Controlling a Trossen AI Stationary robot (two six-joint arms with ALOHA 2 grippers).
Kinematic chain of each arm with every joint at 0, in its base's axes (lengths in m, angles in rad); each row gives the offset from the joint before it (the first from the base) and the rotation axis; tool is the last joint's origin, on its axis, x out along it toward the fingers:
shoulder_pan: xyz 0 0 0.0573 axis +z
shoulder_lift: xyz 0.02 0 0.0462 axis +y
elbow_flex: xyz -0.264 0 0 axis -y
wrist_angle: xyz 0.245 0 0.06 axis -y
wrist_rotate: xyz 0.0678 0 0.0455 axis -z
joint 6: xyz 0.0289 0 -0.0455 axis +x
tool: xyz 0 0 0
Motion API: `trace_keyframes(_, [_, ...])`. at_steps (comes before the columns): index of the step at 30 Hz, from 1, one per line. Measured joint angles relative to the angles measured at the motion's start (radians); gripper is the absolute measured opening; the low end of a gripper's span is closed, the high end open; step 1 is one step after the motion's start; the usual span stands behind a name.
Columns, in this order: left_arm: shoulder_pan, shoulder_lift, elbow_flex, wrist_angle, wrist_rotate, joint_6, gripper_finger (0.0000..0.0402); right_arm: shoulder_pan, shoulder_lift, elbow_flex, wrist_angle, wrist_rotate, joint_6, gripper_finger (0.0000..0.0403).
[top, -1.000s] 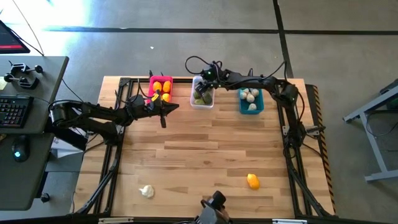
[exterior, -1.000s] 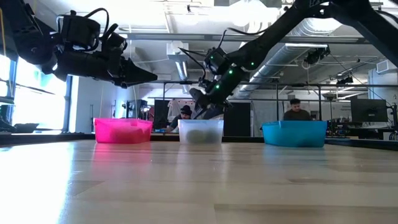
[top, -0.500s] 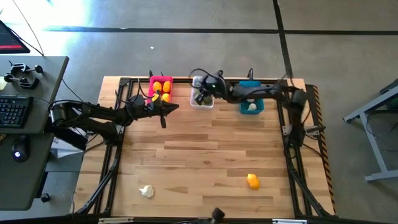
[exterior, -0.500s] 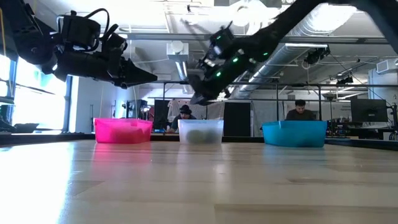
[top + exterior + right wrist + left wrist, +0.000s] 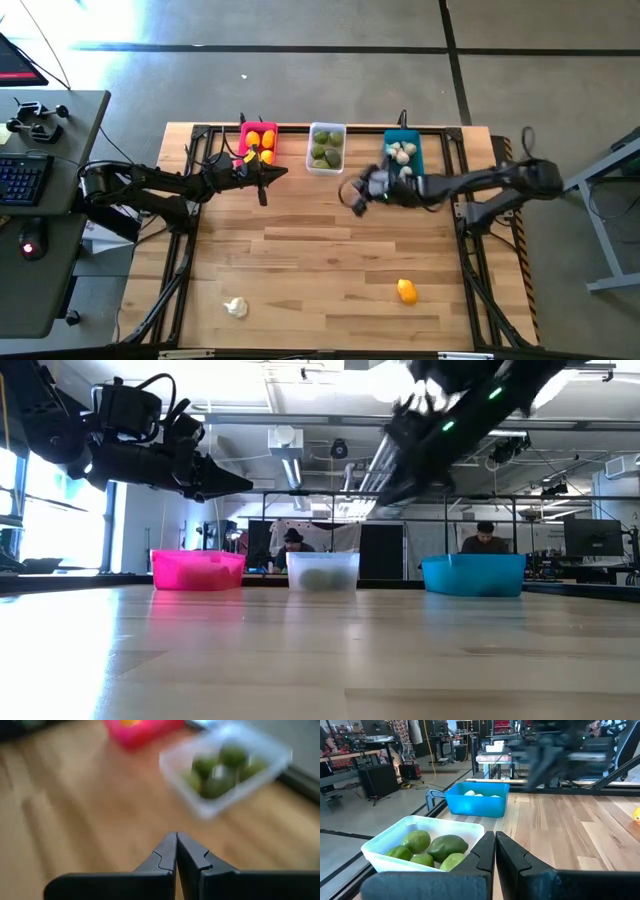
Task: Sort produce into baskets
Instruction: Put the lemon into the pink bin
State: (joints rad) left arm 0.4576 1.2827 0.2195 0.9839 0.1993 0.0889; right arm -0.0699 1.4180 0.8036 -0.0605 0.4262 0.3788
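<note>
right gripper [image 5: 352, 197]: fingers pressed together, holding nothing, above bare table [image 5: 330, 250] between white bin [image 5: 326, 147] of limes [image 5: 323, 155] and teal bin [image 5: 404, 158] of garlic [image 5: 402, 152] | left gripper [image 5: 270, 172]: fingers pressed together, empty, beside pink bin [image 5: 258, 138] | loose: lemon [image 5: 406, 291], garlic piece [image 5: 236, 307], both at the near edge, well apart from both grippers

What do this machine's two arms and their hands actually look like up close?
Both arms are dark, slim, jointed tubes with thin black cables looping alongside. The right arm shows small green lights in the low view. Each ends in a hand, left hand and right hand, made of two flat black fingers with notched inner edges tapering to points.
</note>
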Motion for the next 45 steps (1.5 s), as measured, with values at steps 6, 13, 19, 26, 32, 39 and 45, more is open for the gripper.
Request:
trace_keyframes(6, [0.0,0.0,0.0,0.0,0.0,0.001,0.0,0.193,-0.083,0.032,-0.401,0.01,0.308,0.0])
trace_keyframes(13, [0.0,0.0,0.0,0.0,0.0,0.001,0.0,0.385,-0.083,0.038,-0.626,-0.209,0.623,0.0])
trace_keyframes(19, [0.0,0.0,0.0,0.0,0.0,0.001,0.0,0.537,-0.083,0.039,-0.632,-0.381,0.874,0.0003])
trace_keyframes(26, [0.0,0.0,0.0,0.0,0.0,0.001,0.0,0.66,-0.082,0.039,-0.628,-0.543,1.237,0.0086])
trace_keyframes(32, [0.0,0.0,0.0,0.0,0.0,-0.006,0.0,0.732,-0.077,0.039,-0.623,-0.558,1.442,0.0223])
trace_keyframes(39, [0.0,0.0,0.0,0.0,0.0,-0.006,0.0,0.783,0.008,0.039,-0.595,-0.553,1.457,0.0303])
trace_keyframes(45, [0.0,0.0,0.0,0.0,0.0,-0.006,0.0,0.816,0.093,0.039,-0.509,-0.494,1.404,0.0307])
